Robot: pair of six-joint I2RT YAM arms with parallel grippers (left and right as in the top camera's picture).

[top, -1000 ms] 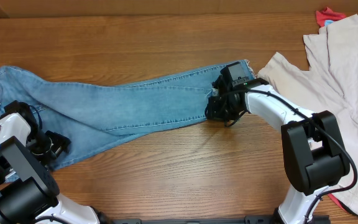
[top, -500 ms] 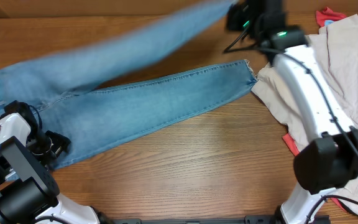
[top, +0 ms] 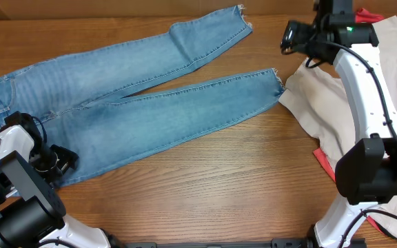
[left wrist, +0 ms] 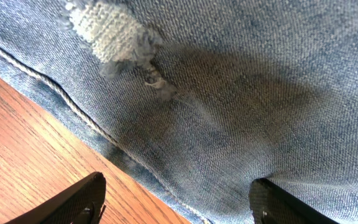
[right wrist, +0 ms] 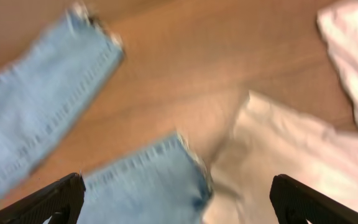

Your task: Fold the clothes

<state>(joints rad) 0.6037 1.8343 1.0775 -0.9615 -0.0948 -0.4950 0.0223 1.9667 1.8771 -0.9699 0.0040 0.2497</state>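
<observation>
The light blue jeans (top: 116, 103) lie flat across the left and middle of the table. Their two legs are spread in a V: one frayed hem (top: 241, 14) is at the back, the other hem (top: 274, 77) points right. My right gripper (top: 289, 36) hangs open between the two hems, above the table, holding nothing. In the right wrist view both leg ends (right wrist: 154, 180) are blurred below its open fingers (right wrist: 55, 199). My left gripper (top: 60, 160) rests open at the jeans' near left edge. In the left wrist view its fingers (left wrist: 79, 202) straddle the denim seam below a frayed rip (left wrist: 114, 31).
A beige garment (top: 384, 76) covers the right side of the table, its corner touching the lower leg's hem. A small red cloth (top: 364, 15) lies at the back right, and another red scrap (top: 322, 157) shows under the beige cloth. Bare wood fills the front middle.
My right gripper lifted one leg off the other, swung it to the back and let it go. It now stands open, and the leg lies apart at the back.
</observation>
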